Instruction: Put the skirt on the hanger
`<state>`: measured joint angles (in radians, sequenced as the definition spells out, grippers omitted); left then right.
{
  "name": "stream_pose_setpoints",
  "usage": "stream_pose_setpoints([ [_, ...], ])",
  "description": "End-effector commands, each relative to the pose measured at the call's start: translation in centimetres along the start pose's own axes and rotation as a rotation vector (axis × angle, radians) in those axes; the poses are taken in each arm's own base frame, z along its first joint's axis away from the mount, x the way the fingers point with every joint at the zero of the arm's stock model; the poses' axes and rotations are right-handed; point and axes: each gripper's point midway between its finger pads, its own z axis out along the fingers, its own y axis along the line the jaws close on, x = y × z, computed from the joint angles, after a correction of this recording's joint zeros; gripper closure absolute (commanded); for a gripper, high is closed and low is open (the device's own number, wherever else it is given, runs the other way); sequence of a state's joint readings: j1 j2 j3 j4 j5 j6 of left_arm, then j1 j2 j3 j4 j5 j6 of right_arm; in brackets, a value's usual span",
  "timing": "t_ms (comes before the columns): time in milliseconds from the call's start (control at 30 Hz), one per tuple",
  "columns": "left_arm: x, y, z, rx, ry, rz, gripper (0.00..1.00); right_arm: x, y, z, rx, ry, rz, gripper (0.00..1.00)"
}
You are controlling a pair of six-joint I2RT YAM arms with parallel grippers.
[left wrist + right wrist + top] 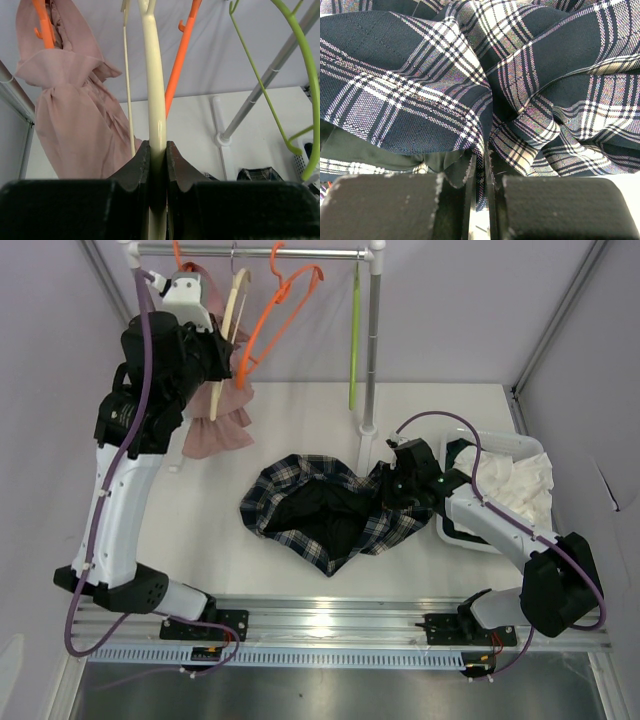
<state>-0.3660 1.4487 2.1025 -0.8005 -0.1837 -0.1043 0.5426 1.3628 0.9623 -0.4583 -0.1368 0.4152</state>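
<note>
The left end effector point(157, 152) is clenched on the hanger point(152, 75). Its two dark fingers press the pale cream bar from either side, high under the rail point(260, 252) that runs along the far edge of the surface point(450, 410) toward its far left corner. The hanger sits among the orange hangers point(285, 300), with a pink garment point(222, 425) just beside it on the left and a lime-green hanger point(354, 340) farther right along the rail.

The right end effector point(481, 167) is closed on a fold of the skirt point(320, 505), pinching plaid fabric at the skirt's right end. The skirt lies crumpled and spread around the middle of the surface, well apart from the hanger. A basket point(500, 440) holding a white cloth point(520, 485) stands at the right edge.
</note>
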Motion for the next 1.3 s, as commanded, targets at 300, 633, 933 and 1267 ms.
stream_pose_setpoints([
  [300, -2.7, 0.0, -7.0, 0.076, -0.113, -0.029, 1.0, -0.3, 0.1, -0.8, -0.012, -0.025, -0.019, 0.98],
  [633, -4.5, -0.5, -14.4, 0.179, -0.247, -0.032, 1.0, -0.4, -0.1, -0.7, -0.001, -0.019, -0.02, 0.98],
  [933, -0.5, -3.3, -20.7, 0.426, -0.266, -0.027, 1.0, -1.0, 0.0, -1.3, 0.012, -0.023, -0.034, 0.99],
  [1267, 11.6, -6.9, -25.6, 0.744, -0.037, -0.07, 1.0, -1.8, -0.8, -2.7, 0.025, -0.04, -0.019, 0.99],
])
